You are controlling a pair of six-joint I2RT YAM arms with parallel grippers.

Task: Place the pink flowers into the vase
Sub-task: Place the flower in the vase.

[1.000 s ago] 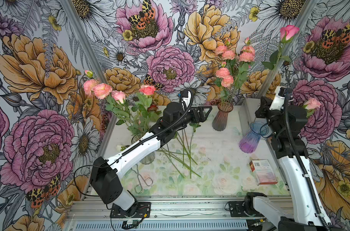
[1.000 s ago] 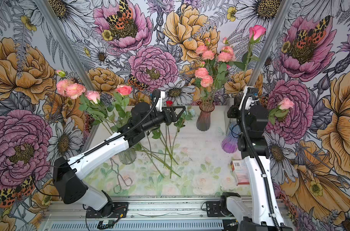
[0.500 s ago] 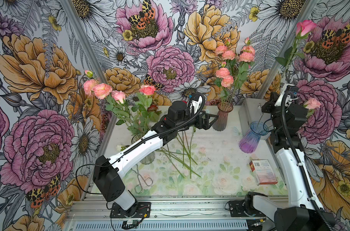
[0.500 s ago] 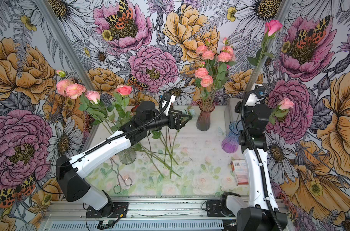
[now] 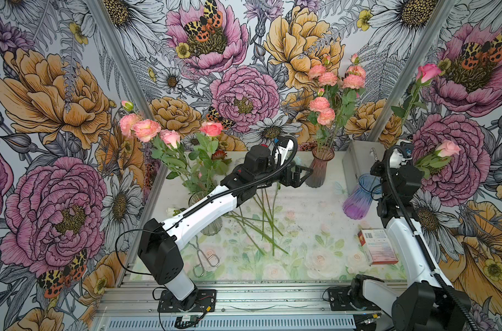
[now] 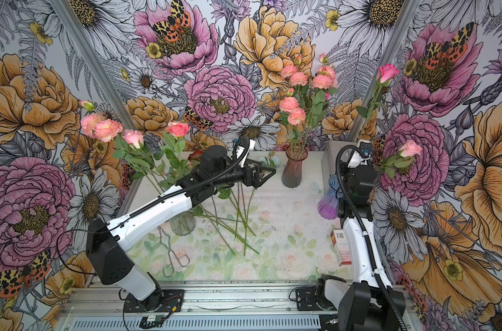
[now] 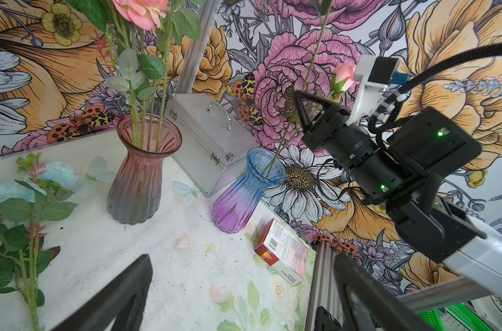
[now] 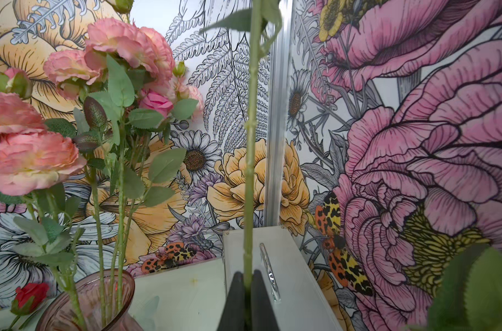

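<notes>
On the floral-print table [image 5: 301, 200], a ribbed pink glass vase [image 5: 318, 172] holding salmon-pink ruffled flowers [image 5: 327, 78] stands at the back. Right of it is a blue-to-purple glass vase [image 5: 357, 200] with a long-stemmed pink rose [image 5: 427, 71] in it, a silver metal case [image 5: 356, 163] behind, a red-and-white carton [image 5: 377, 246] in front. Loose green stems [image 5: 273, 229] lie mid-table.

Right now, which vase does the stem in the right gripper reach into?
The blue-purple vase: the right gripper's stem enters its mouth; the reddish vase and clear vase hold other bunches.

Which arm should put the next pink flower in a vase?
Right. The right gripper is shut on a pink rose whose stem reaches the blue vase's mouth. The left gripper is open and empty, by the pink vase.
</notes>
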